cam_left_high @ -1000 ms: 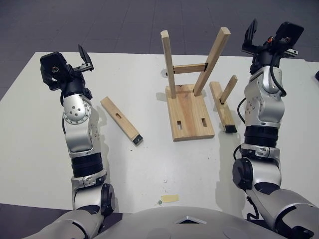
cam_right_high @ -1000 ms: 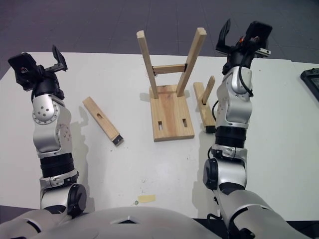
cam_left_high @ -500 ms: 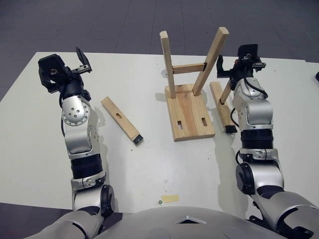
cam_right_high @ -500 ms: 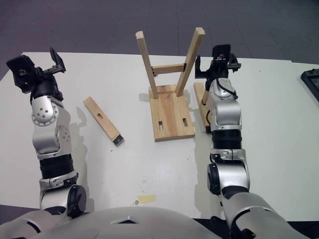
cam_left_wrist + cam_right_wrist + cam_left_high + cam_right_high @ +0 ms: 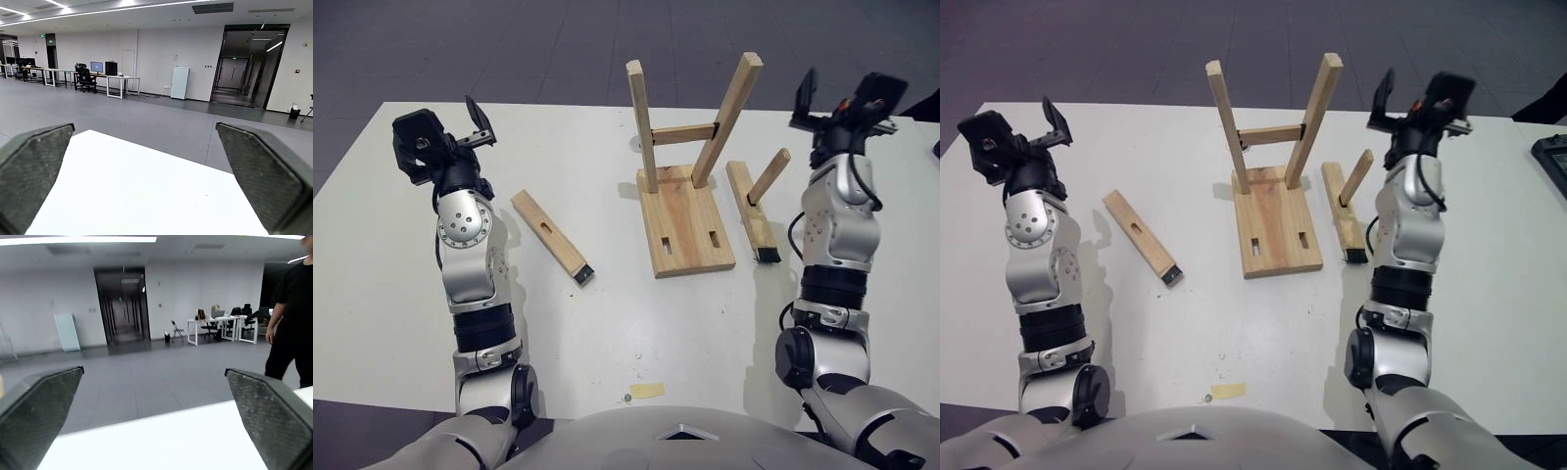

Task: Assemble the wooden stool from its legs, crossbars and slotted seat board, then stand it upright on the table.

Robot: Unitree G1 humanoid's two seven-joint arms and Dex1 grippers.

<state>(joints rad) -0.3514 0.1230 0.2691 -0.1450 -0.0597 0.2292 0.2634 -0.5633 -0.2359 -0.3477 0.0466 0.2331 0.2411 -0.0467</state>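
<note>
- The seat board [image 5: 685,223] lies flat on the table [image 5: 607,333], about midway across and toward the far side
- Two legs stand in the board's far end: the left leg [image 5: 642,122] is nearly upright, and the right leg [image 5: 729,117] leans outward at its top
- A crossbar [image 5: 685,134] joins these two legs about halfway up, and the two slots [image 5: 666,242] at the board's near end are open
- A loose leg [image 5: 552,237] lies flat and slantwise on the table to the left of the seat board, apart from it, with a dark pad at its near end
- Just to the right of the seat board a flat leg [image 5: 750,223] lies along the board's edge, and a second crossbar [image 5: 766,177] rises out of it at a slant toward the right
- The left gripper [image 5: 480,122] is raised over the far left part of the table, its fingers [image 5: 34,166] spread wide and holding nothing; the loose leg lies nearer the robot and to the gripper's right, well apart from it
- The right gripper [image 5: 842,98] is raised at the far right, its fingers [image 5: 39,406] likewise spread wide and holding nothing; the upper end of the second crossbar is near it, lower and to its left, not touching, and the right leg stands farther left
- A small yellowish scrap [image 5: 646,390] lies on the table close to the near edge
</note>
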